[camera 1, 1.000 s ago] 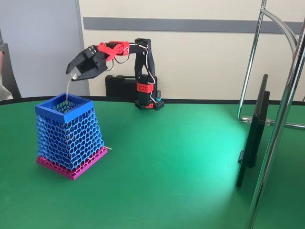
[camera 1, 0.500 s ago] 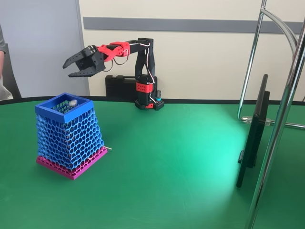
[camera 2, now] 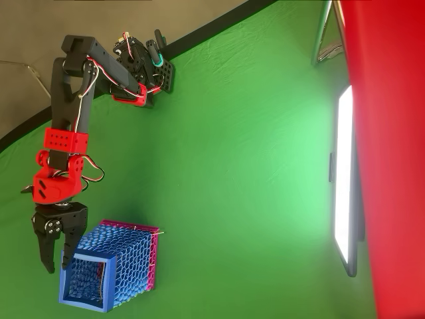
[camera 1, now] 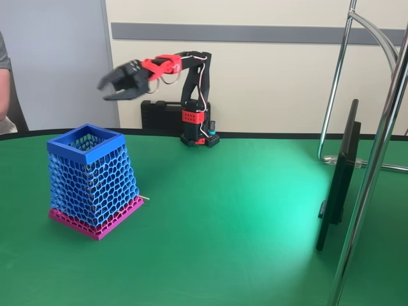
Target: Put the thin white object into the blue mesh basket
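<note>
Blue mesh basket (camera 1: 94, 175), honeycomb, seemingly tapered.

Green table (camera 1: 242, 242) with black edge band fills foreground, bright glare patch right of centre. Behind table: cream wall (camera 1: 268, 76) with grey horizontal strip (camera 1: 255, 33); grey panel (camera 1: 51, 64) left of wall. Black case (camera 1: 162, 116) against wall at table's far edge. Chrome tube stand (camera 1: 376, 146) and dark flat screen (camera 1: 338, 178) on table's right side.
</note>
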Tool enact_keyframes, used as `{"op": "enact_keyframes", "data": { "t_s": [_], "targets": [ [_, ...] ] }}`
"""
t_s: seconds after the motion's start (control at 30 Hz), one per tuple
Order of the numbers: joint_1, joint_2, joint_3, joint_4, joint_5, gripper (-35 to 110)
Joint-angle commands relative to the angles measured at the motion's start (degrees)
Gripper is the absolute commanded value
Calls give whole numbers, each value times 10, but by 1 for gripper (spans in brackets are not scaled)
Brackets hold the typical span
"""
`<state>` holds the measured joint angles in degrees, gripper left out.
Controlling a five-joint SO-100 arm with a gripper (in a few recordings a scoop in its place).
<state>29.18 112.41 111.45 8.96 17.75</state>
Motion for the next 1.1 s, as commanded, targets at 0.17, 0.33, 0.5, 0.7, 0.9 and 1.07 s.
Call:
{"op": "enact_keyframes", "data": {
  "t_s": [0.17,0.33,0.5,0.7,0.9,1.07],
  "targets": [
    [-84,272,236,50,-160,0],
    [-122,429,354,138,-192,0],
    [-164,570,451,231,-223,0],
    [-201,685,552,357,-246,0],
    [-212,775,652,398,-245,1],
    [-220,781,652,409,-250,1]
  ]
}}
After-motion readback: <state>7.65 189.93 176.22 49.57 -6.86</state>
